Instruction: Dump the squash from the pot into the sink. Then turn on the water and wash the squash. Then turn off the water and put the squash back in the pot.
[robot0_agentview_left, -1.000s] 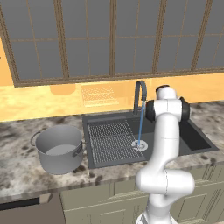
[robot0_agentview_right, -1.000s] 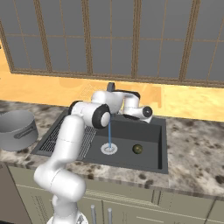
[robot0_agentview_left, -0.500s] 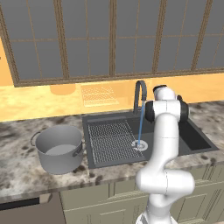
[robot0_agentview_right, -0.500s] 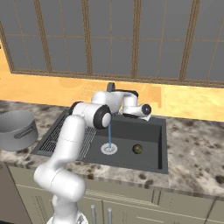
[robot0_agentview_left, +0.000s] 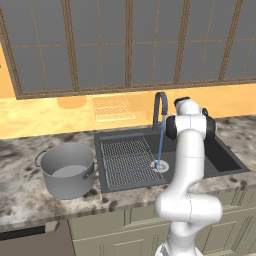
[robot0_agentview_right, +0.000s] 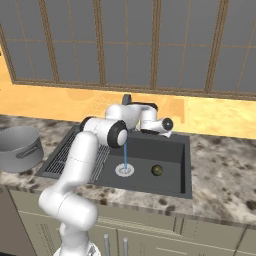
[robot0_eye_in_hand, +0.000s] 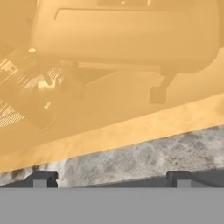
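arm (robot0_agentview_right: 82, 150) hardly shifted, nothing else moved

Speckled granite counter (robot0_agentview_left: 20, 200) beneath grey-paned windows (robot0_agentview_left: 100, 45), with a dark faucet (robot0_agentview_left: 159, 107) running

No text, label, brand, number or sign can be read anywhere in these views. The surfaces carry no lettering clear enough to make out.

Kitchen setting. A speckled grey-brown stone counter (robot0_agentview_left: 20, 197) runs across the scene; pale grey-green base cabinets (robot0_agentview_left: 105, 232) stand below, at 6 o'clock. A warm yellow-orange backsplash wall (robot0_agentview_left: 45, 112) rises behind it, and brown-framed grey glass cabinet doors (robot0_agentview_left: 100, 45) span the top, at 12 o'clock.
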